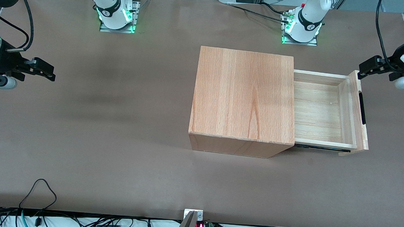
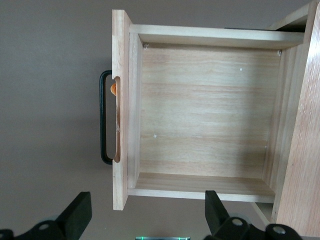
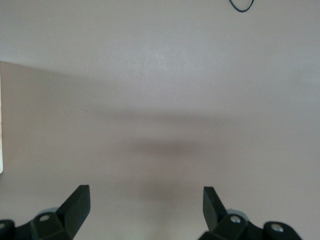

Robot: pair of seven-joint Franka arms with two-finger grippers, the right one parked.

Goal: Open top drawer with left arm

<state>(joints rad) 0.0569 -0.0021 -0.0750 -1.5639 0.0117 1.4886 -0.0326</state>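
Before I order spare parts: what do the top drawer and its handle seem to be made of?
The top drawer, pulled out, looks like pale unpainted wood; grain lines run across its floor. Its handle looks like thin black metal bar, possibly coated; it could be plastic. The left arm's tool hangs open above the table, apart from the handle.

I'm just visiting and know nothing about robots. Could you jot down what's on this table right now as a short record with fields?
top drawer: pulled well out of its wooden box, inside looks empty
handle: slim black bar on the drawer's front panel, nothing touching it
left arm's gripper: open, holding nothing, above the table just off the front panel's corner farther from the front camera
table: brown surface
task status: drawer appears open
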